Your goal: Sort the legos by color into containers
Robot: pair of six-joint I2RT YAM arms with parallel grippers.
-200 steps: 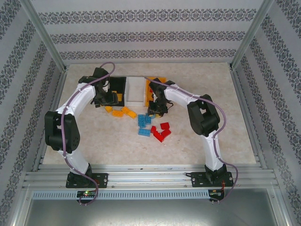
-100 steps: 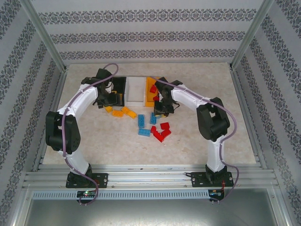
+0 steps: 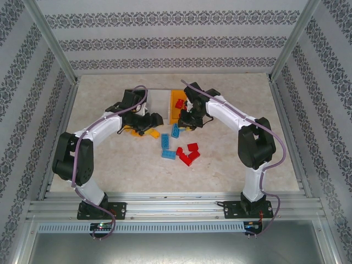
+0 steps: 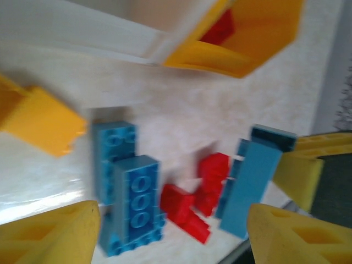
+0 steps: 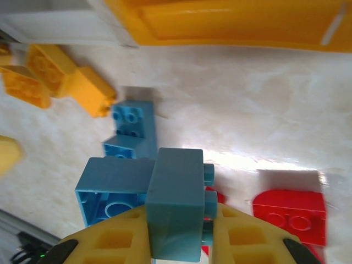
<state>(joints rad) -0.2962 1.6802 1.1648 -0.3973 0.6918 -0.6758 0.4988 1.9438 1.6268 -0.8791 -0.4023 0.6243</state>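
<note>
My right gripper (image 5: 179, 242) is shut on a light blue lego (image 5: 176, 203) and holds it well above the table, in front of the orange container (image 3: 177, 104). In the top view that gripper (image 3: 184, 123) is at the bin's near edge with the blue lego (image 3: 175, 131) below it. My left gripper (image 4: 176, 236) is open with nothing between its fingers. It hovers by the loose yellow legos. Red legos (image 3: 180, 103) lie in the orange container. The white container (image 3: 159, 102) stands beside it. The left arm hides most of the black one.
Yellow legos (image 3: 133, 132) lie in front of the bins on the left, with one more (image 4: 44, 121) near my left gripper. Blue legos (image 3: 166, 147) and red legos (image 3: 188, 154) are scattered at the table's middle. Metal frame rails border the table.
My right gripper has shut on the blue lego and carried it a little toward the orange container. My left gripper has swung right from the black container toward the loose pile.
</note>
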